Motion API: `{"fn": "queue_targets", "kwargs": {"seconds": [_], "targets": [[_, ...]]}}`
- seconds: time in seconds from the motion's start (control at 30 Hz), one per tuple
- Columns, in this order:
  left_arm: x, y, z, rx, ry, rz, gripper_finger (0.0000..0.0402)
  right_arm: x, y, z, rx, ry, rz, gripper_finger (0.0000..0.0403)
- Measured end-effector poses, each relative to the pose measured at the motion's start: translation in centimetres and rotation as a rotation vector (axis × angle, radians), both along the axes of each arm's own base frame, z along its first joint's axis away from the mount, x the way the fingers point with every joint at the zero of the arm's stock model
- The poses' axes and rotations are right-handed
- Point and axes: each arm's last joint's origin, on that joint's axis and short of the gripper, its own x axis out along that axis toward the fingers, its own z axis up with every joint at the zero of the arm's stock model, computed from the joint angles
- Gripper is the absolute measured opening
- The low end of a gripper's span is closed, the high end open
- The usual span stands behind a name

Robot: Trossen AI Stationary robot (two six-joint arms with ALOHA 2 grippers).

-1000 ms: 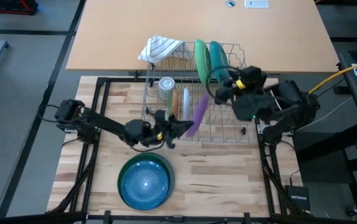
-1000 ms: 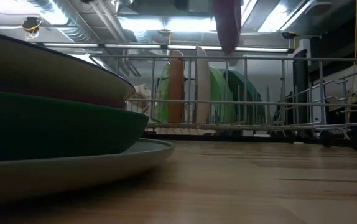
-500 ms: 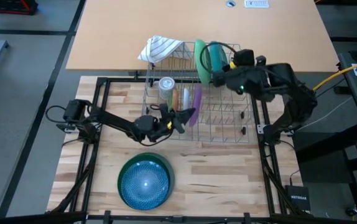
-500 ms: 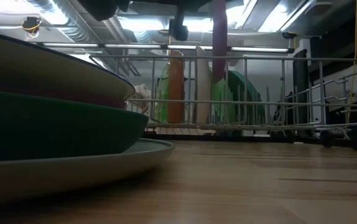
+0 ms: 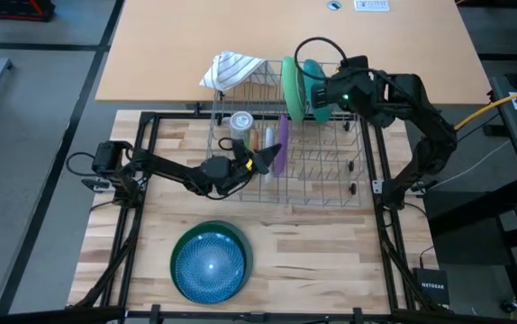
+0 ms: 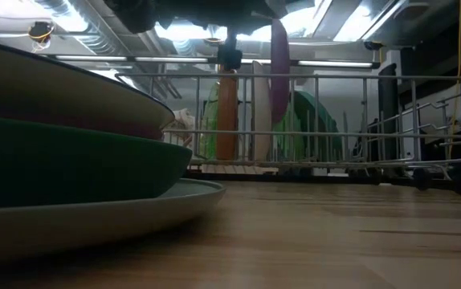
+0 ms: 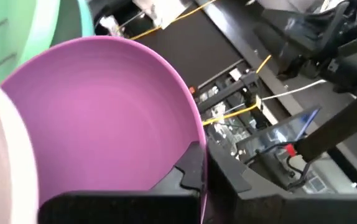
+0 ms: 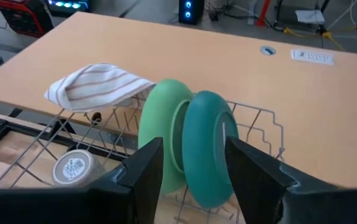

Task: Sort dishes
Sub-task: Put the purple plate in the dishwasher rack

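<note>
My left gripper (image 5: 260, 160) is shut on a purple plate (image 5: 281, 148) that stands on edge over the wire rack (image 5: 331, 171); the low view shows the same plate (image 6: 279, 68). Tan (image 5: 255, 141) and white (image 5: 268, 140) plates stand in the rack beside it. My right gripper (image 5: 317, 92) is open at the rack's far end. Its fingers (image 8: 144, 171) stand on either side of an upright teal bowl (image 8: 208, 149), which leans against a green plate (image 8: 163, 127). A blue bowl (image 5: 209, 264) tops a stack near the table's near edge. My left gripper pinches the purple plate by its rim (image 7: 194, 134), one finger (image 7: 191, 168) showing against the edge. It reaches in roughly level from the table's left. The plate is upright, and its lower edge (image 6: 279, 116) hangs inside the rack above the rack's floor wires.
A pale cylinder (image 5: 240, 121) stands in the rack's left part and a striped cloth (image 5: 231, 69) drapes over its far left corner. The stack of dishes (image 6: 62, 152) fills the low view's left. Bare wood lies right of the stack (image 5: 321, 261).
My left gripper has carried the purple plate toward the far edge and down between the rack's wires, and the plate has turned more upright. My right gripper has swung toward the far edge and left, from over the rack's right side to the teal bowl.
</note>
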Motion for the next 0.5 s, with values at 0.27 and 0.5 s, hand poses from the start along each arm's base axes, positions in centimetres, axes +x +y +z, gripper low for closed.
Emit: {"fn": "queue_targets", "kwargs": {"seconds": [0.27,0.5], "targets": [[0.1,0.14,-0.49,0.029,0.074,0.009,0.0007,-0.13,-0.58,-0.07,0.025,0.014,0.013,0.0179],[0.12,0.33,-0.59,0.058,0.1,0.02,0.0015,-0.06,-0.5,-0.11,0.043,0.013,0.034,0.0179]]}}
